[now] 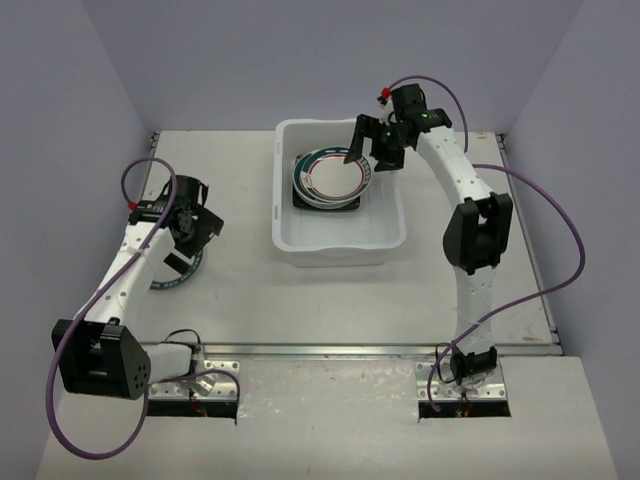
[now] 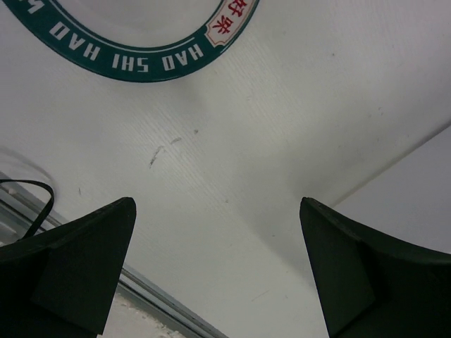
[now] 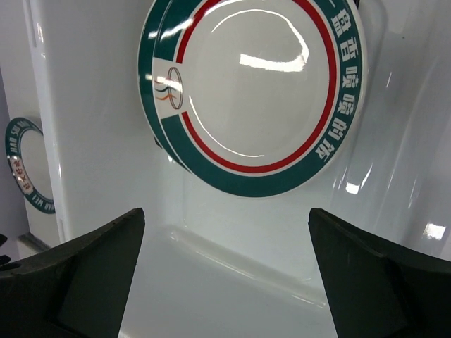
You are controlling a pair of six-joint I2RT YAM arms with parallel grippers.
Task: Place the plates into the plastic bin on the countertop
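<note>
In the white plastic bin [image 1: 340, 245] lies a stack of round white plates [image 1: 331, 176] with teal-and-red rims, on top of a square black plate [image 1: 299, 202]. My right gripper [image 1: 368, 150] hangs open just above the stack's right edge, holding nothing. In the right wrist view the top plate [image 3: 255, 84] lies flat beyond my open right gripper [image 3: 225, 274], on the stack. Another teal-rimmed plate [image 1: 178, 276] lies on the countertop [image 1: 300, 300] at the left, partly hidden under my open left gripper [image 1: 186, 236]. The left wrist view shows its rim [image 2: 141, 60] ahead of the empty left gripper [image 2: 218, 271].
A metal rail [image 1: 350, 350] runs along the countertop's near edge. Grey walls close in the left, back and right sides. Purple cables loop off both arms. Past the bin's rim the countertop plate [image 3: 27, 165] shows clearly.
</note>
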